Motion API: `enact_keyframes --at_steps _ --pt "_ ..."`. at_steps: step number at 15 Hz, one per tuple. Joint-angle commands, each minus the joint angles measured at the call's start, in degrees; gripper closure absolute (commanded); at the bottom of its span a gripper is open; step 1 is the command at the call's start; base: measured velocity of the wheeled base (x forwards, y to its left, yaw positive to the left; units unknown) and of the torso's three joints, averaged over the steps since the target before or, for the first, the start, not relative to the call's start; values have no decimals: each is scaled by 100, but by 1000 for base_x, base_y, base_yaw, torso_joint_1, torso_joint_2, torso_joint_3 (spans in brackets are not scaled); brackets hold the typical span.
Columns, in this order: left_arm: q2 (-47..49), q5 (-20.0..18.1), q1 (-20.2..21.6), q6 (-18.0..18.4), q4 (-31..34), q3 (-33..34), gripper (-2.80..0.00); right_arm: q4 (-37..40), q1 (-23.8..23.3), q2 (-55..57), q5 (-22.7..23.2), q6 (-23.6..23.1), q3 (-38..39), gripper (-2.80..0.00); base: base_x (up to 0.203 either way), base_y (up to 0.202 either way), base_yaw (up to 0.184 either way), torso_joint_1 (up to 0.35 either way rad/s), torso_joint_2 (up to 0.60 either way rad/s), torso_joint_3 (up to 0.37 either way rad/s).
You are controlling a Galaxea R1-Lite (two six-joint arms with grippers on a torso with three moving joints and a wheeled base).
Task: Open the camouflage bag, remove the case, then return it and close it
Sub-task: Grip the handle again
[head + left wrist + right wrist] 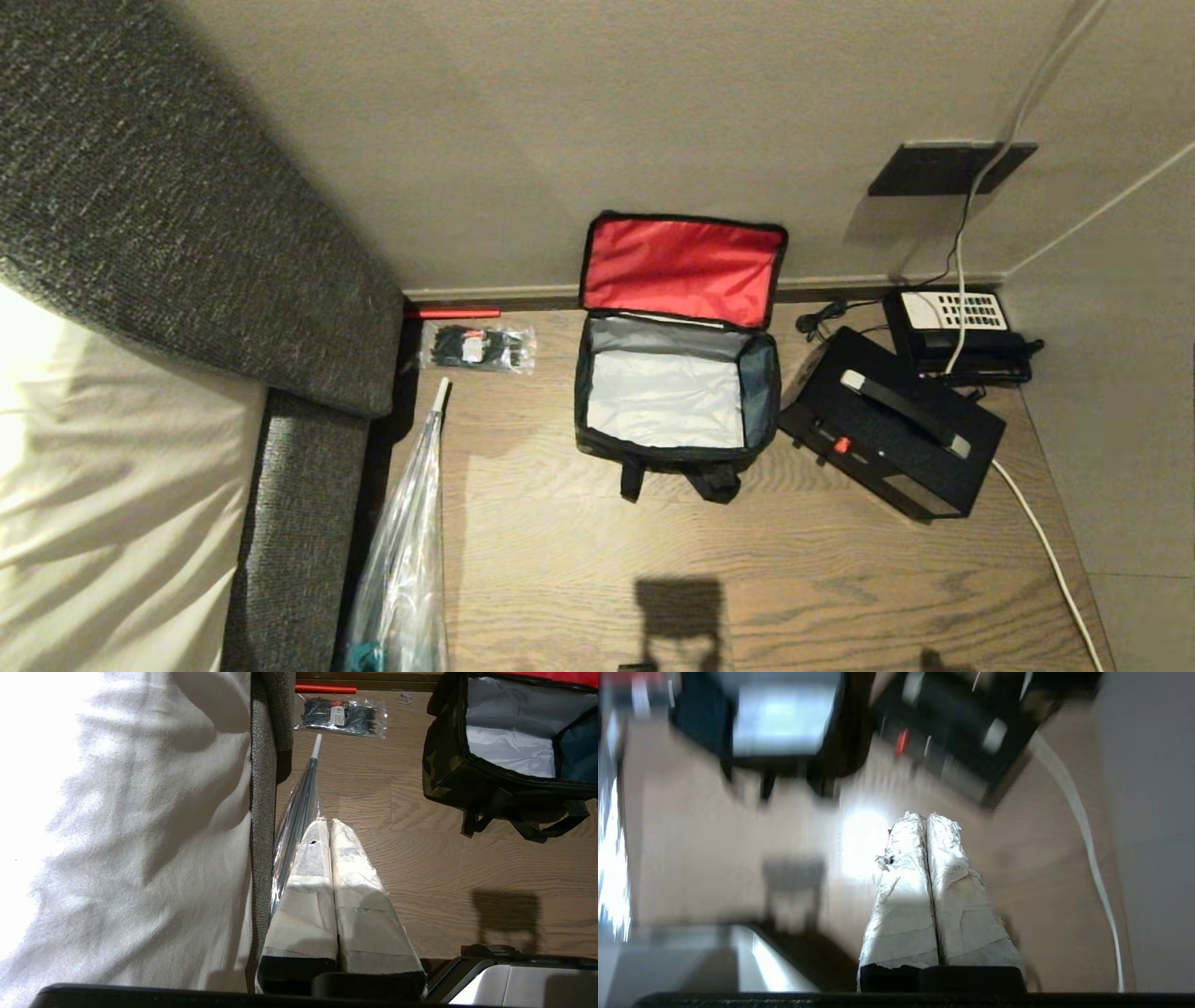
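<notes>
Bare floor [579,551] before the open bag [674,457] – case [892,425] crowds its right.

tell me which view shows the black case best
The head view: the whole case lies sharp on the floor right of the open bag. The right wrist view catches it only as a blur; the left wrist view misses it.

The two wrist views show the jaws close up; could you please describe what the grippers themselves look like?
Both look alike. The left gripper has two long, flat jaws wrapped in white, cloth-like tape, creased and slightly torn, tapering to rounded tips and rising from a black base. The right gripper has the same white wrapping, more wrinkled and scuffed, with a small dark tear on one side, also on a black base. No cables or markings show.
</notes>
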Motion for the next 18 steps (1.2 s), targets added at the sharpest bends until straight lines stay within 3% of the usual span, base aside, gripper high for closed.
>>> enact_keyframes --at_steps 1,18 --pt "-11 2 2 -7 -3 0 0 -265 6 -195 -56 69 152 0 0 0 0 0 0 0" --pt "-11 2 2 -3 -3 5 0 -148 12 -199 -59 72 131 0 0 0 0 0 0 0"
